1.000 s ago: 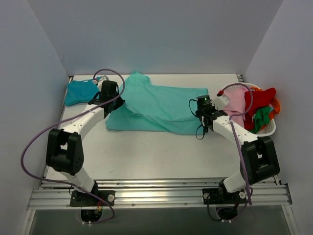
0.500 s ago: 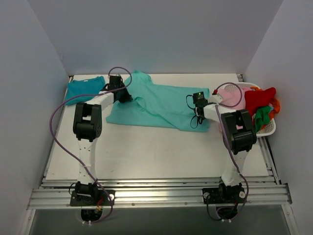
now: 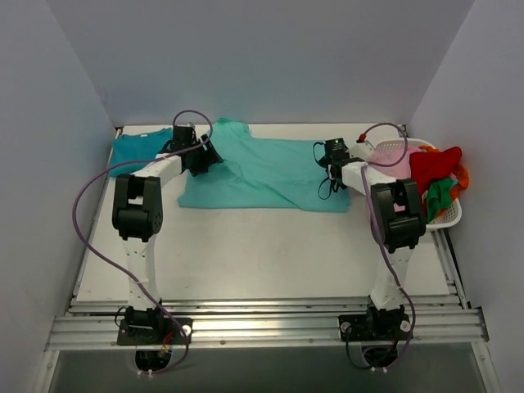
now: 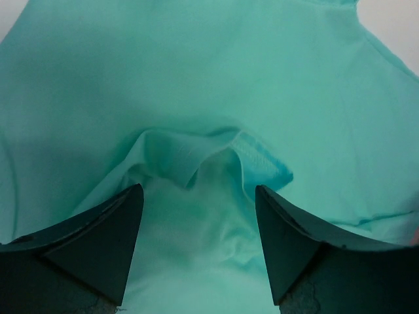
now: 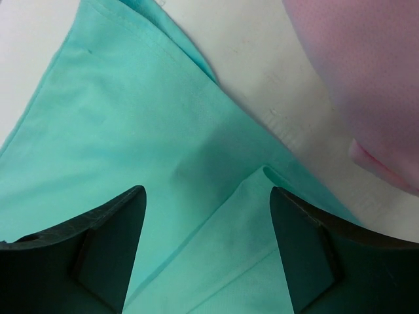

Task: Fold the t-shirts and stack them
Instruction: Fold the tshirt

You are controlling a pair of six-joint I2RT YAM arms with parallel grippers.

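Carried toward the far edge of the table (image 3: 246, 254), left hand (image 4: 196, 188) and right hand (image 5: 207, 190) are now spread open over the soft, limp turquoise t-shirt (image 3: 270, 176); its hems are best pinched.

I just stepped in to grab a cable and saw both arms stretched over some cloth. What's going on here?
Two robot arms are working on a light turquoise t-shirt lying across the far part of the table. The left gripper is at its left end and the right gripper at its right end, both with jaws open over the fabric, holding nothing. A darker teal t-shirt lies in the far left corner. A basket on the right holds pink, red and green garments.
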